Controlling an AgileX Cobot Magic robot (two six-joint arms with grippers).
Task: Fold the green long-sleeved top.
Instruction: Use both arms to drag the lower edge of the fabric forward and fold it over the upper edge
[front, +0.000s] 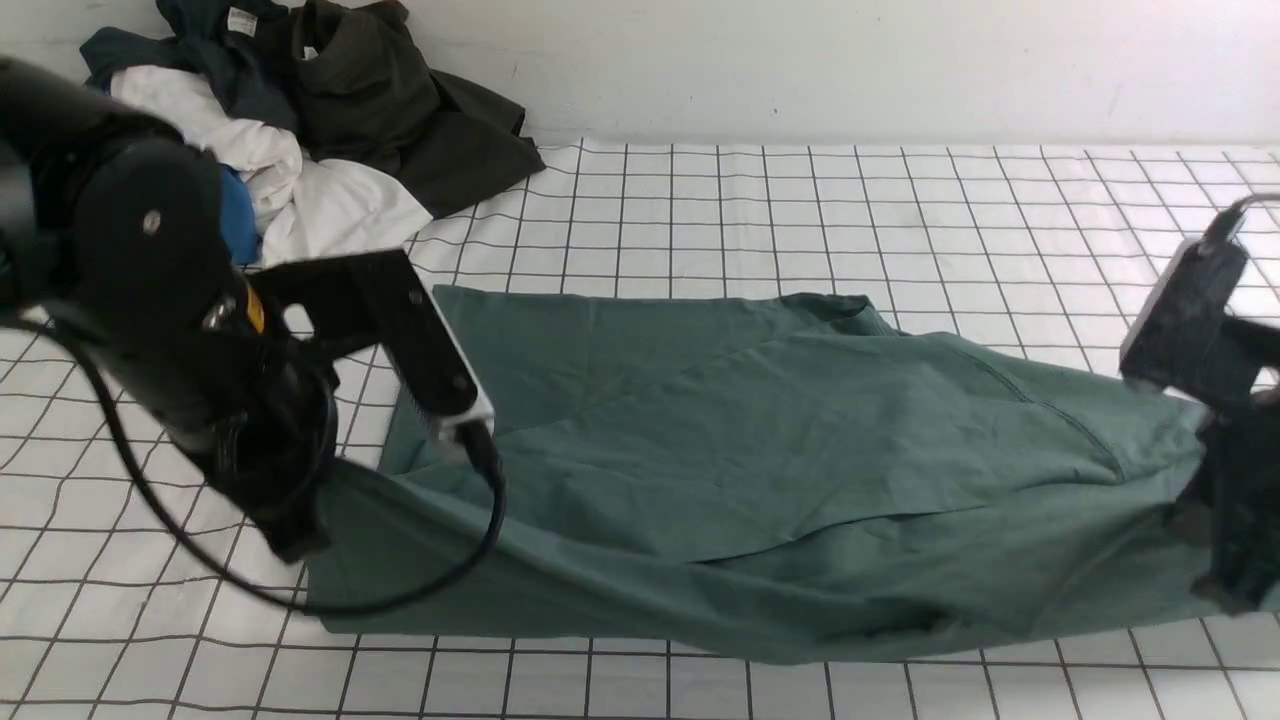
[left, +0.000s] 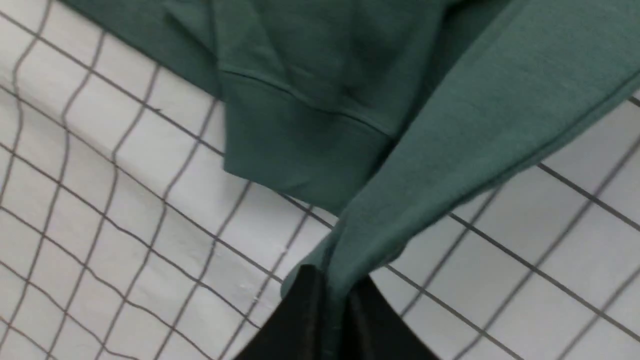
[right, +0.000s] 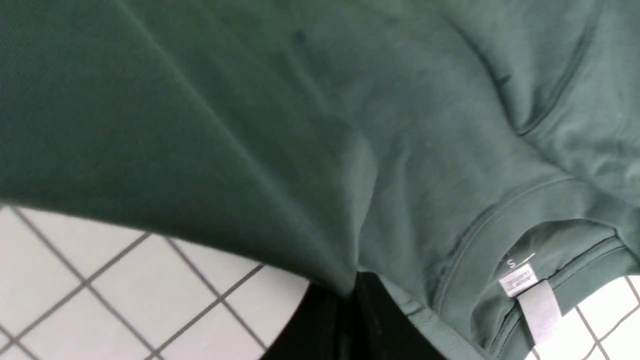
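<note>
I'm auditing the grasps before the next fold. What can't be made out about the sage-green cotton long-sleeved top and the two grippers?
- Left gripper: fingertips hidden in the front view behind its own arm.
- Right gripper: partly cut off by the front view's right edge.
- Sage-green cotton long-sleeved top: near-left corner covered by the left arm, front view.
- Small white neck tag: lettering too small and blurred, right wrist view.
</note>
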